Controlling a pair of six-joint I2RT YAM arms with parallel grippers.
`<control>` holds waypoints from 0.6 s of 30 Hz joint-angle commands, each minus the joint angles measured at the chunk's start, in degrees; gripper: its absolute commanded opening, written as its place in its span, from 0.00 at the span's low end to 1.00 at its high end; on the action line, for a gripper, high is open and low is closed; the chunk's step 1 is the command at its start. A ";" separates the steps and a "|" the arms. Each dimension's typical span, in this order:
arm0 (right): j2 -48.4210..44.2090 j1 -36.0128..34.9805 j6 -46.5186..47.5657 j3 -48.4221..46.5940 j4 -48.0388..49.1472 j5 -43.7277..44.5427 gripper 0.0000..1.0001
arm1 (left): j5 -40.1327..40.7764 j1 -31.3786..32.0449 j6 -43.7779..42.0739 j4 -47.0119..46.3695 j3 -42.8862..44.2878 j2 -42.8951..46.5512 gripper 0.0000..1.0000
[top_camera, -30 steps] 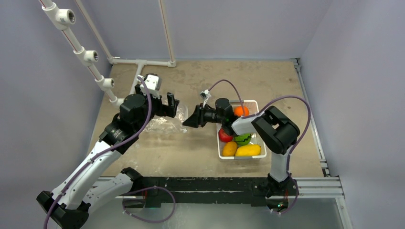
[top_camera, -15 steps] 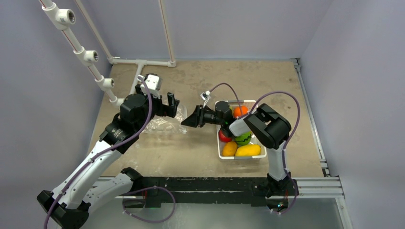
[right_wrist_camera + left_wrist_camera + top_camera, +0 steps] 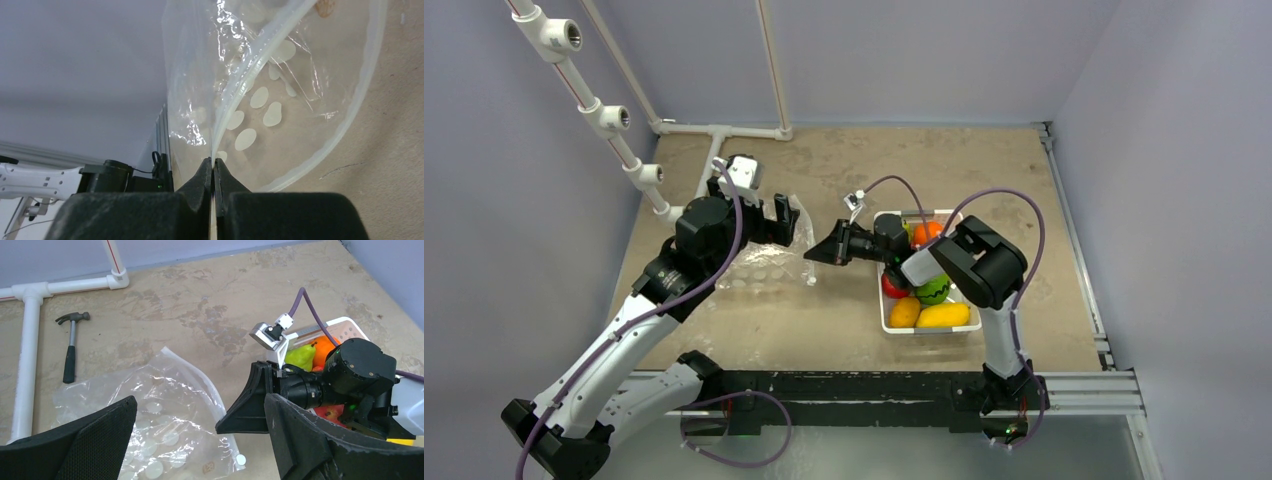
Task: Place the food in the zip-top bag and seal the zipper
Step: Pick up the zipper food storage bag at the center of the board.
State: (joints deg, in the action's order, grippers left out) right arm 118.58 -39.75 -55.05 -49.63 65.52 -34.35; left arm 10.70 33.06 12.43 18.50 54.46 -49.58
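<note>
Pinching one lip of the bag [image 3: 150,410] at its mouth edge, the right gripper [image 3: 213,167] is clamped closed. The bag lies flat to its left, beneath the wide-open left gripper [image 3: 776,218]. Food [image 3: 929,300] sits in the basket [image 3: 886,325] behind the right wrist.

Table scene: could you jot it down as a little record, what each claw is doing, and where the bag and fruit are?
Left gripper: open, above the bag, holding nothing
Right gripper: shut on the bag's edge
Bag: lying on the table, no fruit seen inside
Fruit: in the white basket
Also there: hammer, beyond the bag
</note>
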 commanded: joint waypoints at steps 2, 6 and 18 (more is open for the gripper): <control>-6.49 -0.81 4.24 -1.35 -1.58 3.75 0.00 | 0.42 -0.11 -0.47 -1.53 -0.58 0.50 0.98; -11.09 -1.26 8.05 -1.27 -7.18 7.42 0.00 | 1.06 -0.15 -0.70 -1.35 -0.41 0.62 0.98; -22.51 -4.84 18.22 -3.86 -23.68 18.17 0.00 | 0.91 -0.18 2.06 -0.45 1.71 -0.09 0.99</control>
State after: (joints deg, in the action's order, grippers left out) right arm 99.61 -42.92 -42.15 -50.78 48.23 -21.85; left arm 11.55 33.06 12.84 18.55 54.46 -49.58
